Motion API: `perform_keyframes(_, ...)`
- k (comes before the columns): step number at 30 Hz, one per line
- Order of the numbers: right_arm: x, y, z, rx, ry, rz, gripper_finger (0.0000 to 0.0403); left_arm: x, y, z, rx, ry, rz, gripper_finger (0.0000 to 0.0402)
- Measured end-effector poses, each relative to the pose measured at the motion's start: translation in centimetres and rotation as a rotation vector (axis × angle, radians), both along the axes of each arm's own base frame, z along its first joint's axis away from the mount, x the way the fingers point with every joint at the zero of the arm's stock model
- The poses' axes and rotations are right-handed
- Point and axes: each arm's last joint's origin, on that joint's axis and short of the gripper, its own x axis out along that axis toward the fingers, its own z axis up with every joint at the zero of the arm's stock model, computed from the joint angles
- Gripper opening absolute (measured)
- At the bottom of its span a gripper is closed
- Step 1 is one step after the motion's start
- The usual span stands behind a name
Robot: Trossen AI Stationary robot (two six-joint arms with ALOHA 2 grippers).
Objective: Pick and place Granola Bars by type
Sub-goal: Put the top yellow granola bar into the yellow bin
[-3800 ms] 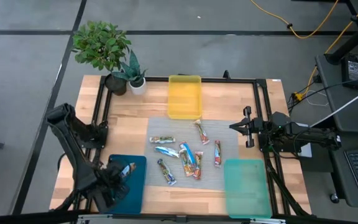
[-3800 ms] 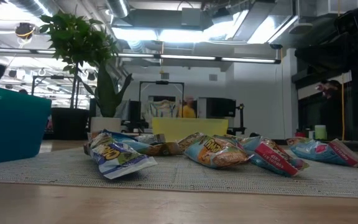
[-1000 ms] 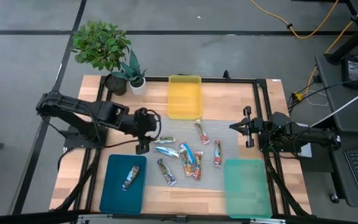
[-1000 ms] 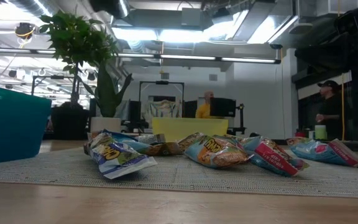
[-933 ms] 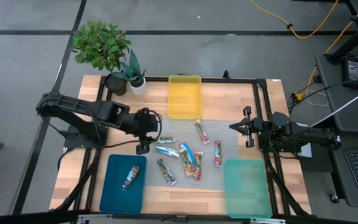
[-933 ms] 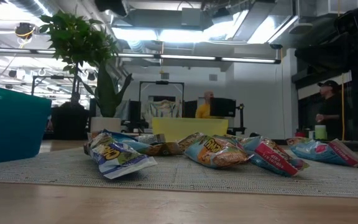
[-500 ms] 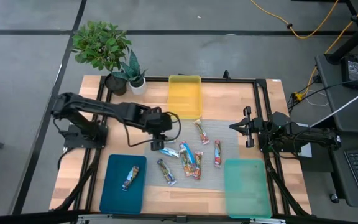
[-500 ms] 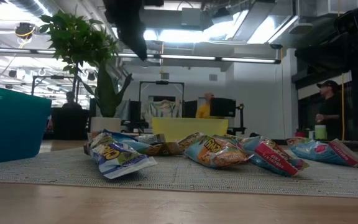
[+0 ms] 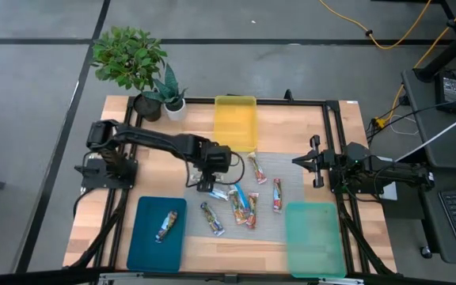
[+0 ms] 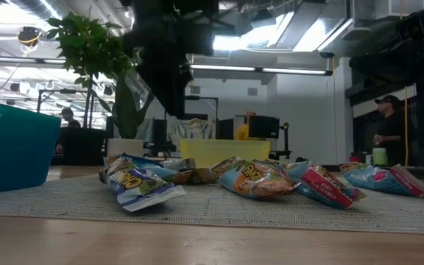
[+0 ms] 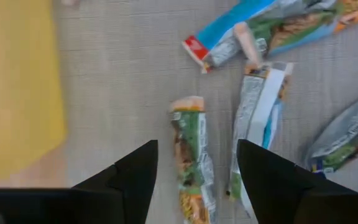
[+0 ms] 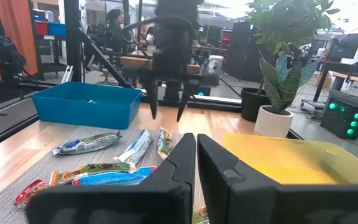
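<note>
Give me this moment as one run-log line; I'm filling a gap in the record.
left gripper: jaws open above green-wrapped bar on mat | right gripper: shut, waiting at table's right | blue tray: one bar | yellow tray

Potted plants at the table's far corner, person in background.

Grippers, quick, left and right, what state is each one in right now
Left gripper: open, empty, above a green-wrapped granola bar on the mat.
Right gripper: shut, empty, waiting at the table's right.
</note>
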Motion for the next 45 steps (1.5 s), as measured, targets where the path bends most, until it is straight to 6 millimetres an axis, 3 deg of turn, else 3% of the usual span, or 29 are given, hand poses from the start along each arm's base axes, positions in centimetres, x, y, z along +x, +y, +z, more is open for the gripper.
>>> perform_keyframes(13,0.0,0.0,0.0,0.000,0.001,0.000,0.0022,2.0,0.3,-4.2,-0.040,0.057,-0.102,0.0234)
perform_keyframes(29,0.0,0.0,0.0,0.000,0.000,0.000,0.0022,3.0,0.4,-7.9,-0.033,0.129,-0.105,0.0231)
perform_keyframes(34,0.0,0.0,0.0,0.000,0.000,0.000,0.0022,3.0,0.4,-8.1,-0.038,0.134,-0.084,0.0229)
perform_keyframes(45,0.0,0.0,0.0,0.000,0.001,0.000,0.0022,3.1,0.5,-8.2,-0.027,0.135,0.056,0.0161)
